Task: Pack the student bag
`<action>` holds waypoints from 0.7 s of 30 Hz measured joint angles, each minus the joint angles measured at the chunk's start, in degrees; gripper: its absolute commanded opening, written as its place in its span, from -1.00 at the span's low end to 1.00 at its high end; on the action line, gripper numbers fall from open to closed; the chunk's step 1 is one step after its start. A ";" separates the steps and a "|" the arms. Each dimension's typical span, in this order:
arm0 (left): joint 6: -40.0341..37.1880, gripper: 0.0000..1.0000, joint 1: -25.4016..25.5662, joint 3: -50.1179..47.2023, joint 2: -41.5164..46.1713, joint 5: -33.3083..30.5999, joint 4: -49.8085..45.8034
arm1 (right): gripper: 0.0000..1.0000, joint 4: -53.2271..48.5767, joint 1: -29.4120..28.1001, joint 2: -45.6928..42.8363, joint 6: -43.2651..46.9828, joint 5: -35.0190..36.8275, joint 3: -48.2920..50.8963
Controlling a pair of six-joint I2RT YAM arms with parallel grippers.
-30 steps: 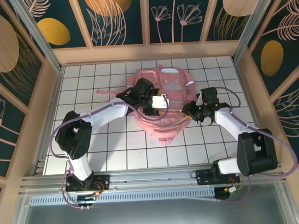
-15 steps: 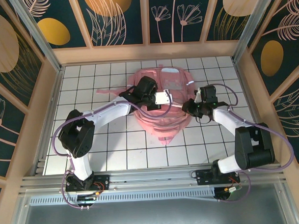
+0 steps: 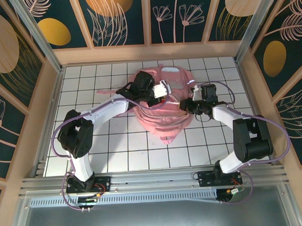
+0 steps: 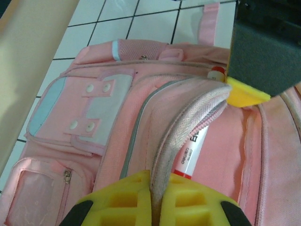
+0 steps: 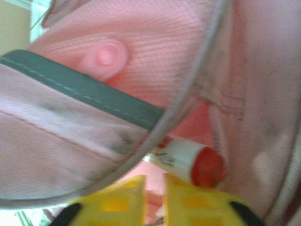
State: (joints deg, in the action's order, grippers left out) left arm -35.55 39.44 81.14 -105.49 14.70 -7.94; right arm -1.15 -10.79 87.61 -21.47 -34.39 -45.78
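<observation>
The student bag [image 3: 163, 120] lies flat in the middle of the table, a big pink backpack with its main opening facing up. My left gripper [image 3: 159, 92] is shut on the zippered edge of the bag's opening [image 4: 188, 120] and holds that flap raised; the yellow fingertips [image 4: 127, 197] pinch the fabric. A white marker with a red cap [image 4: 194, 147] lies inside under the flap. My right gripper [image 3: 183, 106] sits at the bag's right side, its jaws a narrow gap apart [image 5: 154, 181], with the marker's red cap [image 5: 207, 168] just beyond its right finger.
White tiled tabletop [image 3: 108, 154] runs around the bag, bounded by wooden walls [image 3: 46, 102]. Bag straps [image 3: 108, 92] trail to the left. The front pockets with snaps [image 4: 89, 106] lie left of the raised flap.
My left gripper closed on the bag's opening edge and drew it up toward the back. The right gripper moved left and farther in against the bag's opening.
</observation>
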 measured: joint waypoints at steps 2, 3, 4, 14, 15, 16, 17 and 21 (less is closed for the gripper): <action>1.92 -1.00 -0.55 0.09 0.00 0.55 0.48 | -0.23 -1.75 0.31 -1.14 0.79 1.95 -0.74; 2.80 -1.00 -0.81 0.24 0.00 1.01 0.48 | -0.21 -2.23 0.59 -2.32 1.31 2.75 -0.87; 3.48 -1.00 -0.90 0.35 0.00 1.42 0.46 | -0.17 -2.34 0.79 -3.39 1.66 3.08 -0.87; 9.35 -1.00 -0.94 4.22 -0.81 4.46 -2.75 | -0.55 0.22 4.70 -6.23 6.54 2.62 1.16; 9.64 -1.00 -0.94 4.39 -0.90 4.63 -3.02 | -0.62 0.57 4.66 -5.29 6.99 2.16 1.11; 9.81 -1.00 -0.94 4.50 -0.98 4.79 -3.15 | -0.67 0.68 4.48 -4.44 7.48 1.77 1.01; 10.03 -1.00 -0.94 4.76 -1.11 5.01 -3.48 | -0.71 0.81 4.28 -3.65 7.85 1.53 0.81; 10.60 -1.00 -1.01 5.55 -1.44 5.88 -4.33 | -0.81 0.90 2.71 -1.14 9.44 1.36 -1.22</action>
State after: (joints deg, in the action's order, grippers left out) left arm -24.95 38.44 86.70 -106.94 20.58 -12.27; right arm -0.25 -8.08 86.48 -12.03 -33.04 -47.00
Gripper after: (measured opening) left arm 0.060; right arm 0.114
